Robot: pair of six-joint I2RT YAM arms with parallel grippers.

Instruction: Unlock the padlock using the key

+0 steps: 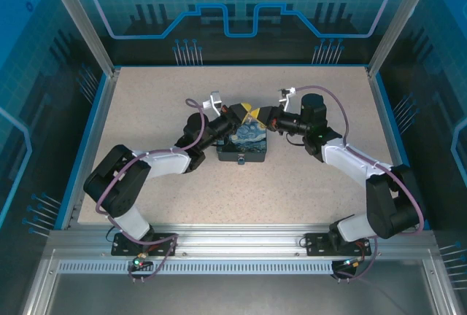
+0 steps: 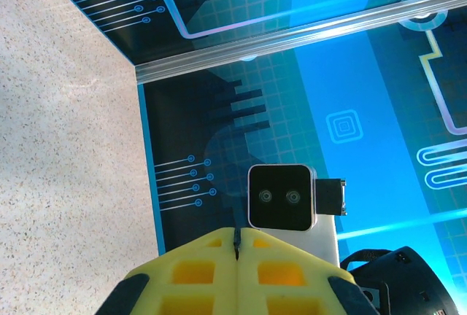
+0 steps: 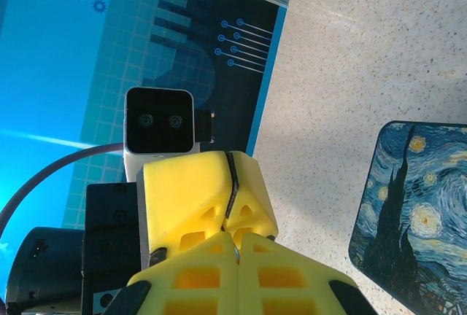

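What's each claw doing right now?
Left claw: closed; whether it grips anything cannot be told.
Right claw: closed; whether it grips anything cannot be told.

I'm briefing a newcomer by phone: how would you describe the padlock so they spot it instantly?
On the speckled beige table, look to the middle, just nearer the robot than where the left pincer and right pincer meet. The dark-edged rectangular block lying there is a box; the padlock is the small thing up at the pincer tips. The box's lid alone bears blue swirls and yellow stars; the pincers are plain yellow.
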